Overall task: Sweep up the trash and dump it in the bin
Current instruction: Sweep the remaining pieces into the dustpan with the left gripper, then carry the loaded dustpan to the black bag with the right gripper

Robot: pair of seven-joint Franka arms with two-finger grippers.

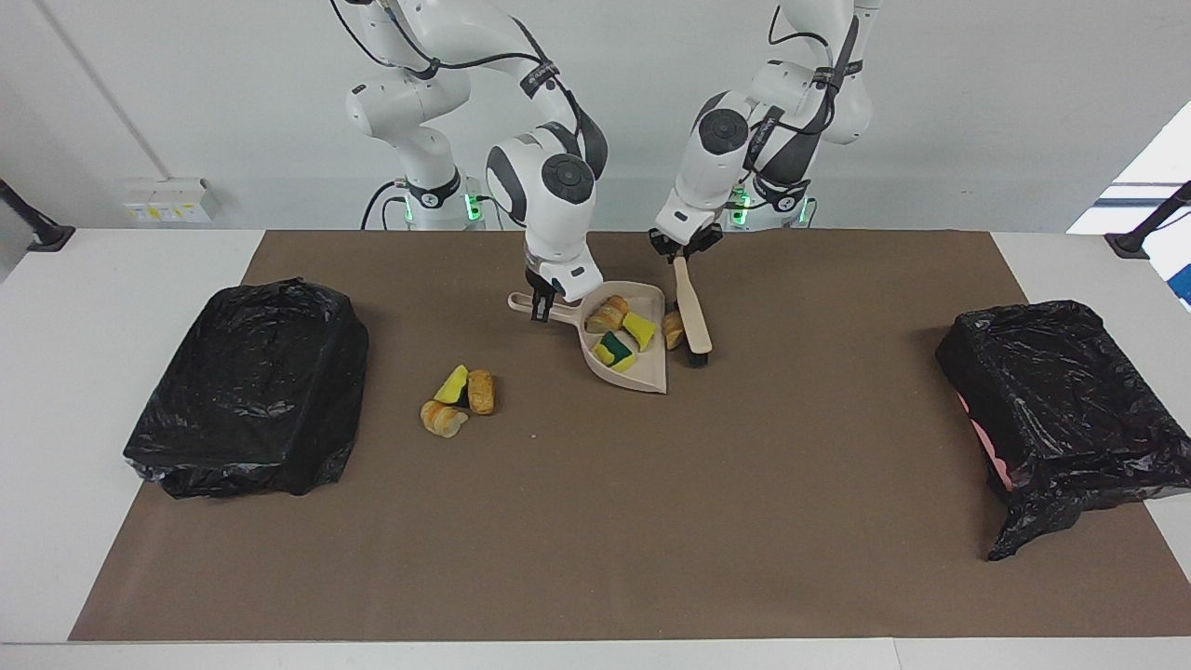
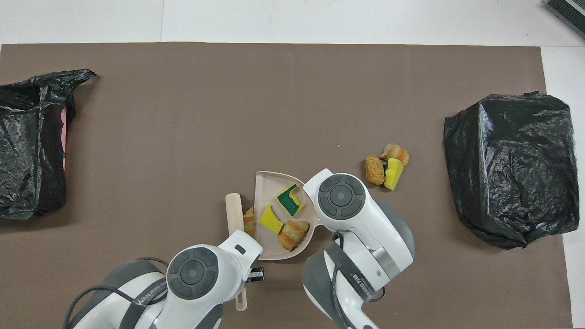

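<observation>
My right gripper (image 1: 540, 304) is shut on the handle of the beige dustpan (image 1: 651, 377), which rests on the brown mat. Three scraps of trash (image 1: 616, 335) lie in the pan (image 2: 266, 183). My left gripper (image 1: 682, 249) is shut on the handle of a beige brush (image 1: 693, 321), whose black bristles touch the mat beside the pan's open lip. An orange-tan scrap (image 1: 672, 328) is squeezed between brush (image 2: 234, 212) and lip. Three more scraps (image 1: 461, 400) sit in a cluster on the mat toward the right arm's end, also in the overhead view (image 2: 386, 167).
A bin lined with a black bag (image 1: 251, 386) stands at the right arm's end of the table. A second black-bagged bin (image 1: 1061, 400) stands at the left arm's end, with a bit of pink showing at its side.
</observation>
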